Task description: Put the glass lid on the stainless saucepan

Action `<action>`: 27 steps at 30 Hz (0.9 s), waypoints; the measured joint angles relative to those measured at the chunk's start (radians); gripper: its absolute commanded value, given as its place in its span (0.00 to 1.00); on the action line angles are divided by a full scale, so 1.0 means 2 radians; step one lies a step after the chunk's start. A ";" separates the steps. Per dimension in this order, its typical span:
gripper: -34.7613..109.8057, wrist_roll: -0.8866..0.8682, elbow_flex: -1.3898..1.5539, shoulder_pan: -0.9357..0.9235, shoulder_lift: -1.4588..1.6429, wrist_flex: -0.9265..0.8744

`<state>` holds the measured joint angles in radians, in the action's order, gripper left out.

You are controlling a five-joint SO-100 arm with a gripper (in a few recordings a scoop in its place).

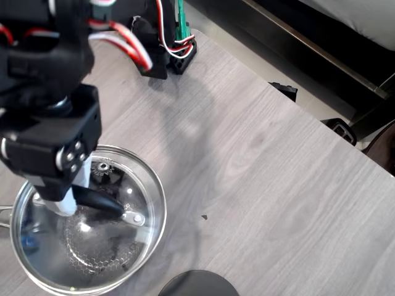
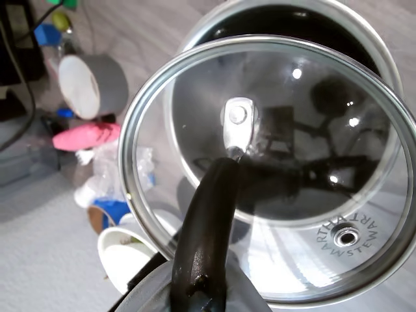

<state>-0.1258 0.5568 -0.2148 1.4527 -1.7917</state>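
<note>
A pale grey wood-grain tabletop point(image 1: 259, 185) carries the round shiny stainless saucepan point(image 2: 374, 49) beneath the gripper point(image 1: 74, 197), which pinches the round clear glass lid point(image 2: 279, 169) by its black handle. Lid placement is under way; centring and lowering appear required next.

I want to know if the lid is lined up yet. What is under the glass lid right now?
Through the glass lid the stainless saucepan shows, with its honeycomb interior. In the wrist view the pan's rim sits offset from the lid. The gripper covers part of the lid handle.
</note>
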 measured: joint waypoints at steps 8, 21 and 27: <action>0.24 0.003 0.000 -0.027 -0.047 0.000; 0.24 0.005 0.000 -0.032 -0.088 0.001; 0.24 0.005 0.000 -0.032 -0.089 0.005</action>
<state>-0.1166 0.5568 -0.2792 1.2747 -1.7825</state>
